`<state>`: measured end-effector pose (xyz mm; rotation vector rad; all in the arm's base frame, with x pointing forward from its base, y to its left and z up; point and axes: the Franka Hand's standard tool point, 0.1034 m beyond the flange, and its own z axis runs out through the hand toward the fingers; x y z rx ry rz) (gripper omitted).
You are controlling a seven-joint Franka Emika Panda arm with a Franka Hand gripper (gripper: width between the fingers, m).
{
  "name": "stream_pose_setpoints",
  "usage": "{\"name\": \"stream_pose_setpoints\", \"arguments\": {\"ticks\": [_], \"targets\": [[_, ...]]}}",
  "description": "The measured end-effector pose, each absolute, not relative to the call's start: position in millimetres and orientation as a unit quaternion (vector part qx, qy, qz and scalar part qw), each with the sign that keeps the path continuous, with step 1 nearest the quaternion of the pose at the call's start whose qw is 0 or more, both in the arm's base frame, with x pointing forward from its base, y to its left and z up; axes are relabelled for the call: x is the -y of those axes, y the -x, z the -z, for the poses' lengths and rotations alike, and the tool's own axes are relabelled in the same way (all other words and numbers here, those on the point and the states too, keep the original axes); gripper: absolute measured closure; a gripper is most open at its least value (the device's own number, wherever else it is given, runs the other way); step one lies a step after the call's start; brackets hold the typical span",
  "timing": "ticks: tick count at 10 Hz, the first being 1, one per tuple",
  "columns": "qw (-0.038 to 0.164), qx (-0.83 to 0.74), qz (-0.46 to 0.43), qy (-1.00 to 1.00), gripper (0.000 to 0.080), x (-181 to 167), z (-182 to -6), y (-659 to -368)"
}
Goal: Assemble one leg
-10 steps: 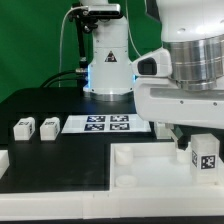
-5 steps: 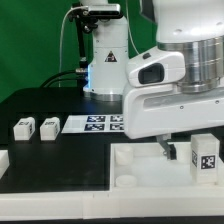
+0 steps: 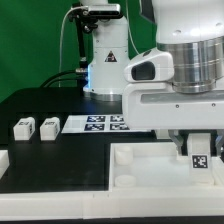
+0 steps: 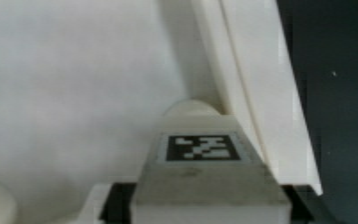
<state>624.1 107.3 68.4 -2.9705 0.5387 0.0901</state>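
Note:
My gripper (image 3: 199,140) is shut on a leg (image 3: 201,155), a small white block whose marker tag faces the camera. It holds the leg over the right part of the large white tray-like piece (image 3: 150,165). In the wrist view the leg (image 4: 202,165) sits between the two dark fingers (image 4: 123,203) of the gripper (image 4: 208,205), its tip near a rounded corner socket (image 4: 194,106) by the piece's raised rim (image 4: 247,90). I cannot tell whether the leg touches the piece. Two more legs (image 3: 23,127) (image 3: 48,126) lie on the black table at the exterior view's left.
The marker board (image 3: 108,123) lies flat behind the tray-like piece. A white robot base with a blue light (image 3: 105,70) stands at the back. A small white part (image 3: 3,160) shows at the exterior view's left edge.
The arm's body shifted slightly toward the exterior view's left. The gripper moved onto the leg and closed around it over the right part of the tray-like piece.

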Motion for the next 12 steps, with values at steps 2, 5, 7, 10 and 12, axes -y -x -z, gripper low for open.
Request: {"name": "stream_pose_setpoints", "arguments": {"ticks": [2, 5, 7, 10, 12], "targets": [[0.059, -0.287, -0.038, 0.955, 0.0511, -109.7, -67.1, -625.1], [0.033, -0.538, -0.074, 0.839, 0.0511, -119.9, -69.1, -627.4], [0.035, -0.687, -0.077, 0.722, 0.0509, -118.1, -67.8, -630.8], [0.033, -0.724, -0.074, 0.685, 0.0508, -117.3, -67.7, -630.6], [0.036, -0.695, -0.073, 0.714, 0.0319, -117.2, -66.6, -630.0]]}}
